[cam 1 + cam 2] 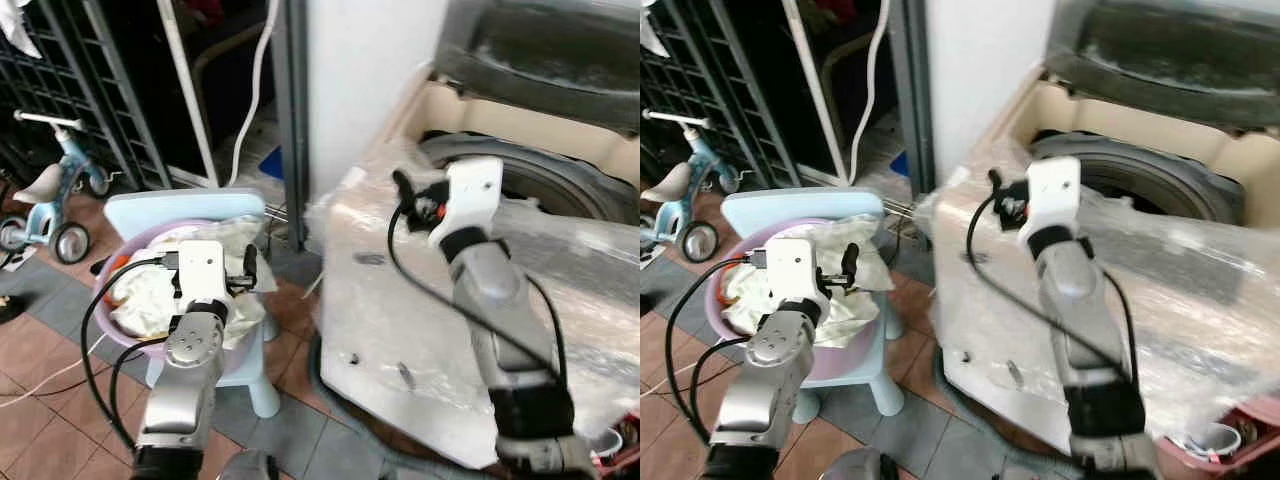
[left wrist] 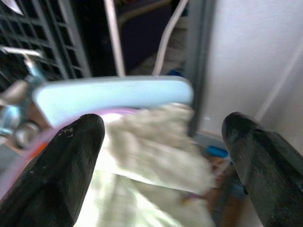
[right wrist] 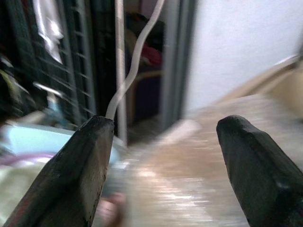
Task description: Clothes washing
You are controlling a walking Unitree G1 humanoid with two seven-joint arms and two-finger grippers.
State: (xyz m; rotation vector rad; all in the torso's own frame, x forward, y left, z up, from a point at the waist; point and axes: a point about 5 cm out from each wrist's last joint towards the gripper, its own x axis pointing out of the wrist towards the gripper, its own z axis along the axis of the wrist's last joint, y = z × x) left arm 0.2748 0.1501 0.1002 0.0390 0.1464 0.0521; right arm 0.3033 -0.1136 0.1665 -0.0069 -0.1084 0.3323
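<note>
Your left gripper [image 2: 163, 165] gapes wide, empty, over pale crumpled cloth [image 2: 151, 156] in the lilac plastic basin [image 1: 108, 290] lower left; your right gripper [image 3: 165, 165], equally spread and empty, hovers above the plastic-wrapped white washing machine [image 1: 420, 300]

Left arm: you've got it stretched forward and low on your left, silver forearm angled up toward the wrist.
Left gripper [image 2: 161, 156]: your two black fingers [image 2: 57, 175] stand wide apart, nothing between them.
Right arm: you've raised it higher on your right, forearm climbing steeply, black cable looping off the wrist.
Right gripper [image 3: 163, 165]: your fingers [image 3: 71, 175] are spread wide too, pointing forward, empty.
</note>
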